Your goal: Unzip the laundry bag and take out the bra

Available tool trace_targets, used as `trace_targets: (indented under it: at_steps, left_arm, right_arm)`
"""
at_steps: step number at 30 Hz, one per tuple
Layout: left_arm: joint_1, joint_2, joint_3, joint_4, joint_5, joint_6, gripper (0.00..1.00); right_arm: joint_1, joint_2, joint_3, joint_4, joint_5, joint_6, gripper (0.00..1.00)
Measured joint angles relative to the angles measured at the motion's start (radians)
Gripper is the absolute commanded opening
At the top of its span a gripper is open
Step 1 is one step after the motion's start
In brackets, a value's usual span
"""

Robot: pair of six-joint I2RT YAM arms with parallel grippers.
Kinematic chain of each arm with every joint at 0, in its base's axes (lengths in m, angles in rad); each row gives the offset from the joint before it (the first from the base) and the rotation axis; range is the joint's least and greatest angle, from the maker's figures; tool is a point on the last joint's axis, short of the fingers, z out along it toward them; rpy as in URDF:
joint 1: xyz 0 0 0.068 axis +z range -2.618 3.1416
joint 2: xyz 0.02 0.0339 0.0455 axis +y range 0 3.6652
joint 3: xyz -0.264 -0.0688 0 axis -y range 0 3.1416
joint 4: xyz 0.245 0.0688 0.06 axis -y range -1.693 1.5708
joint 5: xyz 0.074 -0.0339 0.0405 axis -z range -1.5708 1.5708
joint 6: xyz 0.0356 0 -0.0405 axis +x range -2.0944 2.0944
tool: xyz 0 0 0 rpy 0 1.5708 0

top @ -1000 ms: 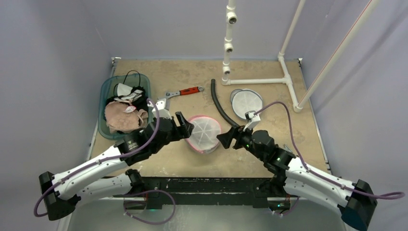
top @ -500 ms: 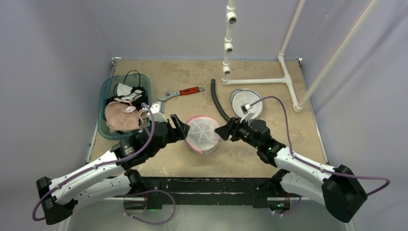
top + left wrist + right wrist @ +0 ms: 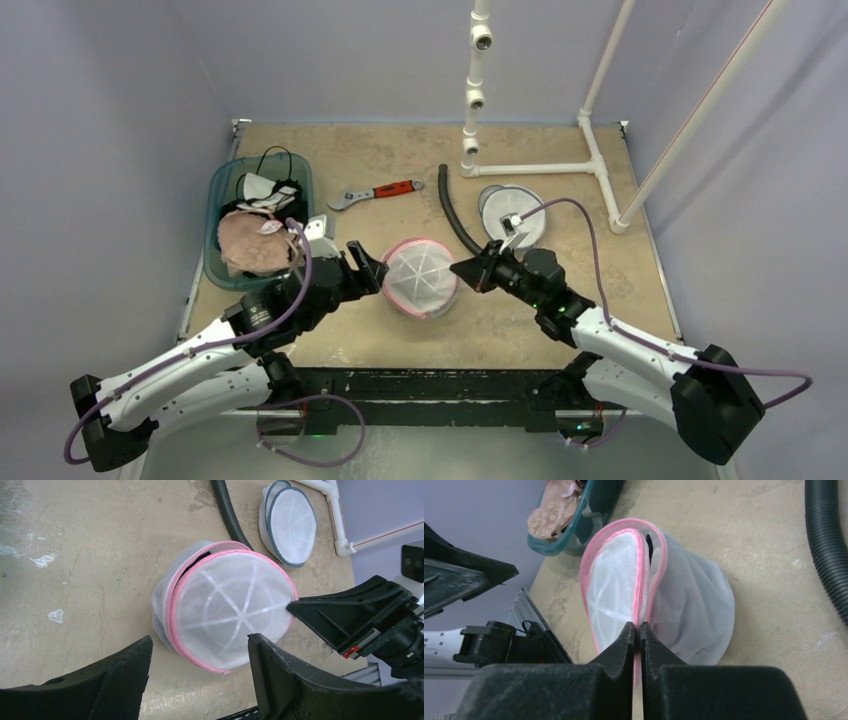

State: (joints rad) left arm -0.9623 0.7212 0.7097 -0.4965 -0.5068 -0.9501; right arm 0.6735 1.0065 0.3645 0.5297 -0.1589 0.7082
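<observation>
The laundry bag [image 3: 420, 277] is a round white mesh pouch with a pink zipper rim, lying mid-table. It also fills the left wrist view [image 3: 230, 610] and the right wrist view [image 3: 694, 605]. My right gripper [image 3: 470, 270] is at its right edge, and its jaws [image 3: 638, 626] are shut on the pink zipper rim. A dark slit shows where the rim is parted; the bra is hidden inside. My left gripper [image 3: 362, 265] is open just left of the bag, with its fingers [image 3: 200, 639] wide apart and not touching it.
A teal bin [image 3: 222, 190] at the left holds beige lace and black-and-white garments. Behind the bag lie a red-handled wrench [image 3: 378, 192], a black hose [image 3: 455, 220] and a grey-rimmed mesh pouch [image 3: 512, 213]. A white pipe frame [image 3: 540, 168] stands at the back right.
My right gripper moved in to the bag's right edge and closed on the pink rim. My left gripper drew back a little to the left and stayed open.
</observation>
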Motion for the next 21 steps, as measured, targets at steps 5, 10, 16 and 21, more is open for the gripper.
trace_targets:
  at_steps: [5,10,16,21]
  left_arm:
    - [0.0,-0.002,-0.002,-0.007,-0.005,0.0,0.68]
    - [0.0,-0.002,-0.002,-0.009,-0.022,0.0,0.68]
    - [0.0,0.001,-0.002,-0.019,-0.049,0.0,0.68]
    - [0.0,0.035,-0.001,-0.019,-0.067,0.0,0.68]
  right_arm:
    - [0.0,-0.074,0.018,-0.027,0.002,-0.069,0.0]
    - [0.0,-0.179,0.035,-0.037,-0.021,-0.179,0.0]
    - [0.035,-0.27,0.035,-0.008,-0.119,-0.277,0.0]
    - [0.137,-0.315,0.003,0.05,-0.186,-0.334,0.0]
